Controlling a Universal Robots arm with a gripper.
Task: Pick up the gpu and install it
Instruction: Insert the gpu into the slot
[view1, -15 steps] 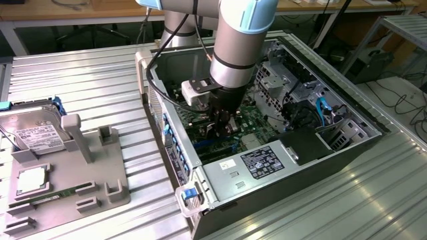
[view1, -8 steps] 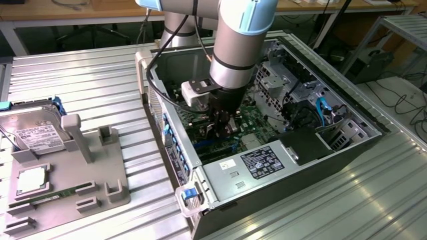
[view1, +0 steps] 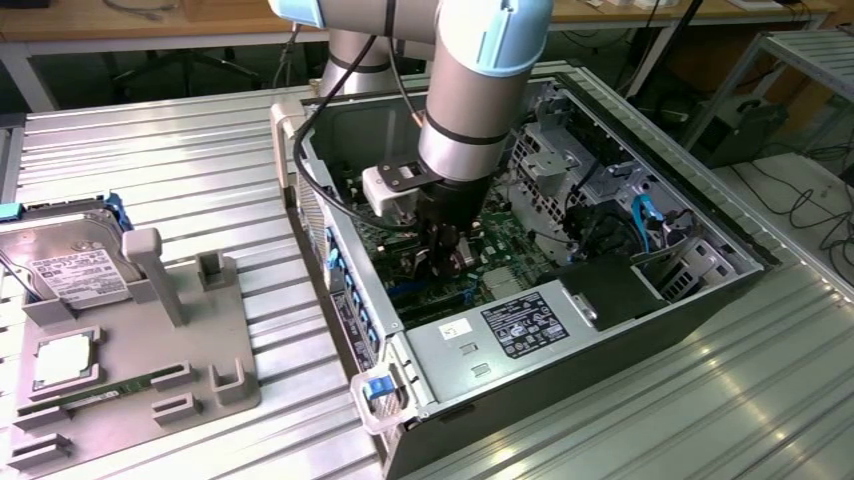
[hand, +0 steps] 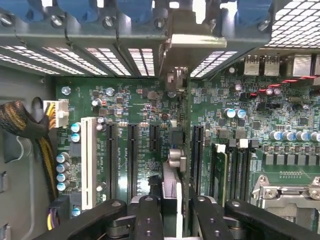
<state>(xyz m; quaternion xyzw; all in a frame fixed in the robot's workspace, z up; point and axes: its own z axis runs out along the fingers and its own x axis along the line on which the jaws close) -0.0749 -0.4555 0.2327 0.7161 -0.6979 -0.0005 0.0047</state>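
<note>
My gripper reaches down into the open computer case, just above the green motherboard. In the wrist view the gripper is shut on the gpu, which shows edge-on as a thin upright card. It runs from between the black fingers toward the case's rear wall. Its silver bracket stands against the row of vented rear slot covers. The card's lower edge sits in line with a slot between the black expansion slots, low over the board; whether it is seated I cannot tell.
A grey parts fixture on the exterior view's left holds a silver hard drive, a square chip and a green memory stick. Inside the case are a power supply, a braided cable bundle and memory slots.
</note>
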